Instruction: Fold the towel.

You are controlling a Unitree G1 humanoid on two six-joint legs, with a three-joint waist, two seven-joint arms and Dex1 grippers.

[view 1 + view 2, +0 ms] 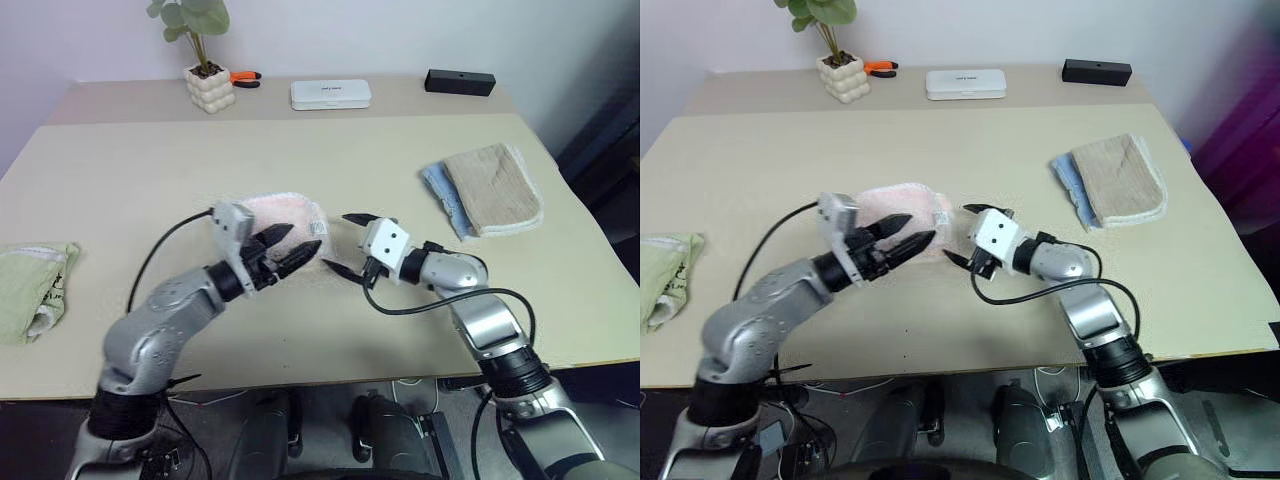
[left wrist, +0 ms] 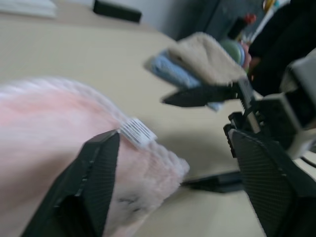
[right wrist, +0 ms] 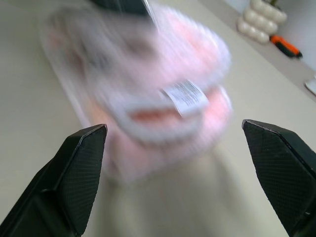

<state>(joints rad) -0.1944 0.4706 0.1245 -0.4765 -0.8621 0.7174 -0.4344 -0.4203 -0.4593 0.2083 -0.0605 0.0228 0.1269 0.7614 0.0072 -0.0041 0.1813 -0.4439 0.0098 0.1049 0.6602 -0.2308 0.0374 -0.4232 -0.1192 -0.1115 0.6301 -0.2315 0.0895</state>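
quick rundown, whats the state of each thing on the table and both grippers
pink towel: folded into a bundle, lying on the table
left gripper: open, at the towel, holding nothing
right gripper: open, beside the towel
tan towel: folded, on a blue cloth
green towel: crumpled at the table edge

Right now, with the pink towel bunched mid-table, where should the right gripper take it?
Probably the towel's layered edge by the white care tag, coming in level from its right side. The right gripper is open and faces that stacked edge, so one pinch could catch both layers.
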